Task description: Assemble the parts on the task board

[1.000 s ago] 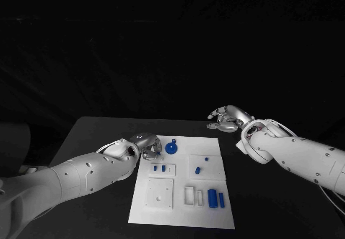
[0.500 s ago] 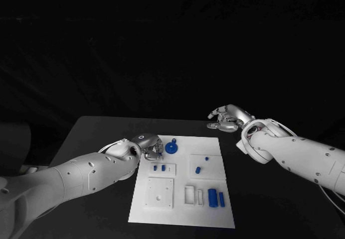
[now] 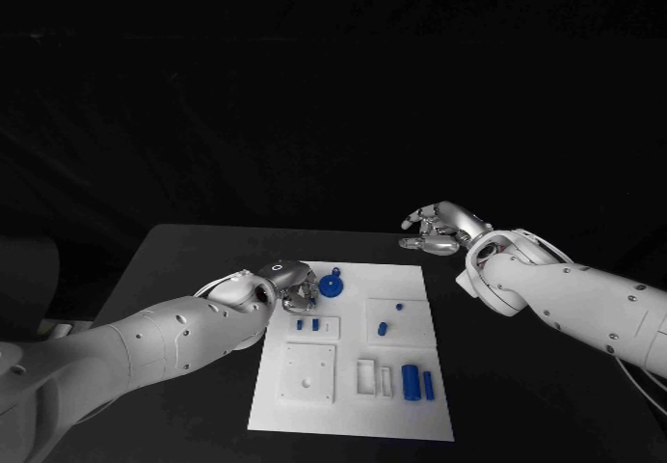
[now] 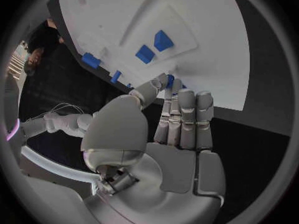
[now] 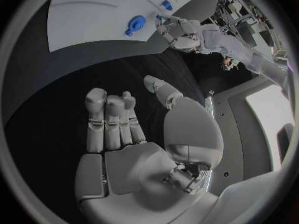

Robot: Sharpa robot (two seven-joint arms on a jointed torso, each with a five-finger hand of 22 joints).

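On the black worktop (image 3: pixel 181 260) the task board (image 3: pixel 411 280) carries mostly loose parts (image 3: pixel 411 382); assembly looks barely begun. The left hand (image 3: pixel 285 286) pinches a small blue part (image 4: pixel 170 80); the right hand (image 3: pixel 442 231) hovers, holding nothing, fingers loosely curled.

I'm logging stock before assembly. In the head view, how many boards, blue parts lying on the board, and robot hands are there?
task board: 1
blue parts: 7
hands, left hand and right hand: 2
Total: 10
Whether the left hand holds a further part, I cannot tell.
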